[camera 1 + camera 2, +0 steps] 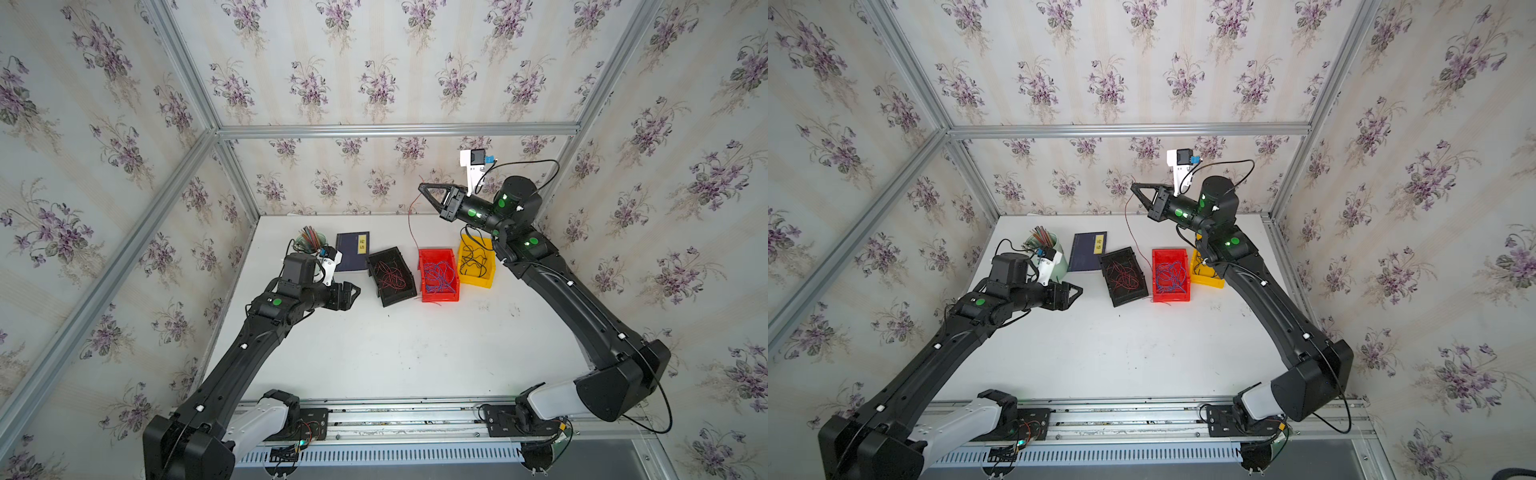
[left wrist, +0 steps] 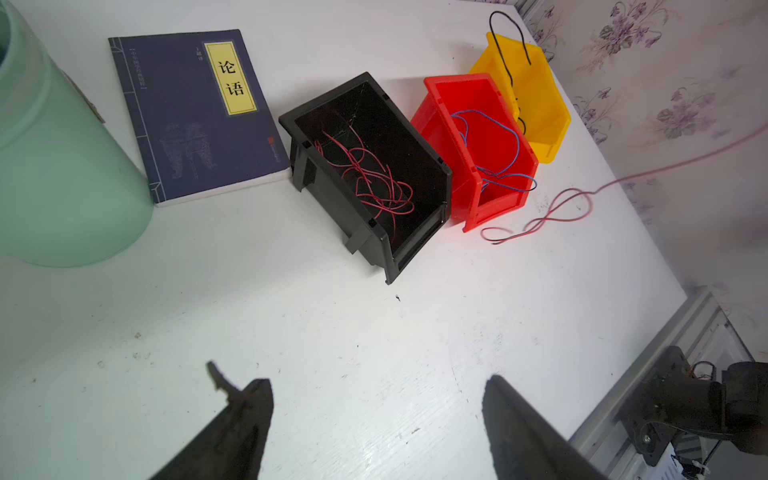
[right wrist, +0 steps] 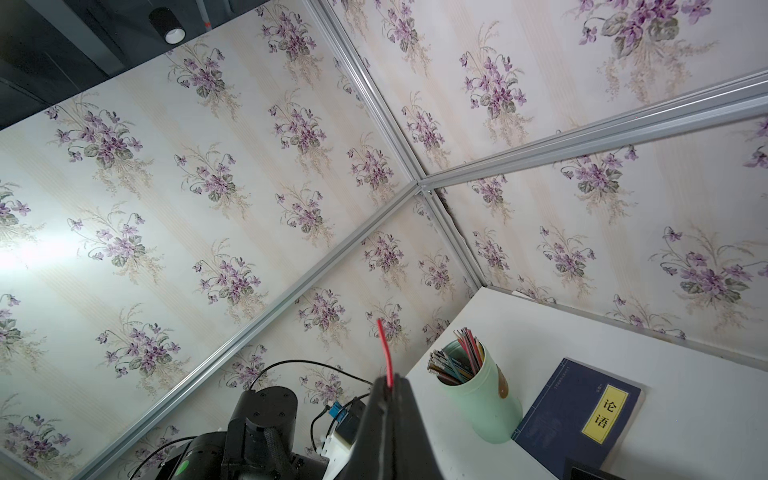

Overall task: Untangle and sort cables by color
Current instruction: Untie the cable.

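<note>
**Right gripper lifts one red cable; left gripper wide open and empty**

The right gripper is closed tight, its tips pinching a single red cable whose short stub pokes out past them. It is raised high above the far side of the table, pointing towards the robot's left. From the tips the strand drops in a long, thin line in both top views towards the red bin. In the left wrist view its lower part curls in loops beside that bin's front corner; whether the loops lie on the table or hang just over it, I cannot tell.

The left gripper has its fingers spread wide with nothing between them. It hovers low over bare table, near the black bin on the robot's left side.

Three bins stand side by side. The black bin holds a tangle of red cables, the red bin beside it holds blue cables, and the yellow bin at the right end holds black cables.

A dark blue book lies flat just beside the black bin. Next to it stands a pale green cup filled with coloured pencils.
</note>
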{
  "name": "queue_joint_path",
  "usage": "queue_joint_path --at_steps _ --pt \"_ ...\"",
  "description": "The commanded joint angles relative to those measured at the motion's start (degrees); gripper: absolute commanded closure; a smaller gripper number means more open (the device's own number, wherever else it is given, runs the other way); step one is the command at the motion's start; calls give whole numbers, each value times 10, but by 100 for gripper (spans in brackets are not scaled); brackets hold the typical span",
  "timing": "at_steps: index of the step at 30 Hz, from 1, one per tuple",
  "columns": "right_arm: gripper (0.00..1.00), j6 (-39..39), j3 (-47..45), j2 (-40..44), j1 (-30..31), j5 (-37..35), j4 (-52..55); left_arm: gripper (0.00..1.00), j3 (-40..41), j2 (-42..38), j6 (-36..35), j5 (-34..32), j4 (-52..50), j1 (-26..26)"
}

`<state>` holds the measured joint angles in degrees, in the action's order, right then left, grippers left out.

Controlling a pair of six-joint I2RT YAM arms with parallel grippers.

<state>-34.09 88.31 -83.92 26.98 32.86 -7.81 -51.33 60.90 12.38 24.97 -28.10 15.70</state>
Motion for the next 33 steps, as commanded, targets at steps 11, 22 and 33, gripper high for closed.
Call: queue_joint_path --at_steps 11,22,33 --pt "100 -57 135 -18 1 17 -28 4 73 7 -68 31 293 56" --pt "100 -104 232 -37 1 14 -18 0 55 52 -127 39 433 94" --pt "100 -118 291 -33 1 -1 14 0 -12 164 -146 242 546 151"
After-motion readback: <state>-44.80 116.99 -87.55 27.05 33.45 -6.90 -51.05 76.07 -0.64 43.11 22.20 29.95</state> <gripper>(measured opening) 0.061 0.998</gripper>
